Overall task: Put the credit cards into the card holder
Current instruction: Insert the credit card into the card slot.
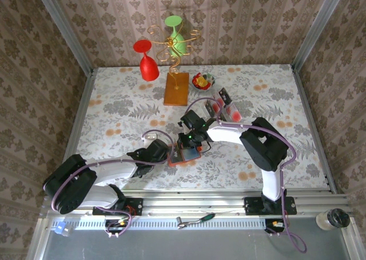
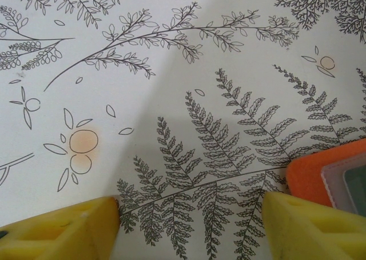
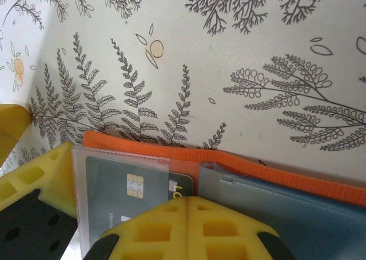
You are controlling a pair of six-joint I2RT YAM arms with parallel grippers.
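The right claw (image 3: 189,206) is pressed together over the dark card (image 3: 134,186) in the card holder (image 3: 274,174); the left claw (image 2: 191,228) is spread.

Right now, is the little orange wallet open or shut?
Open. The card holder lies spread flat, its grey-blue inner panel and a clear pocket with a dark card showing.

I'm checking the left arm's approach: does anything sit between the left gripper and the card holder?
Nothing visible does. The left gripper is open over bare tablecloth, and the card holder lies with its orange corner right beside one finger.
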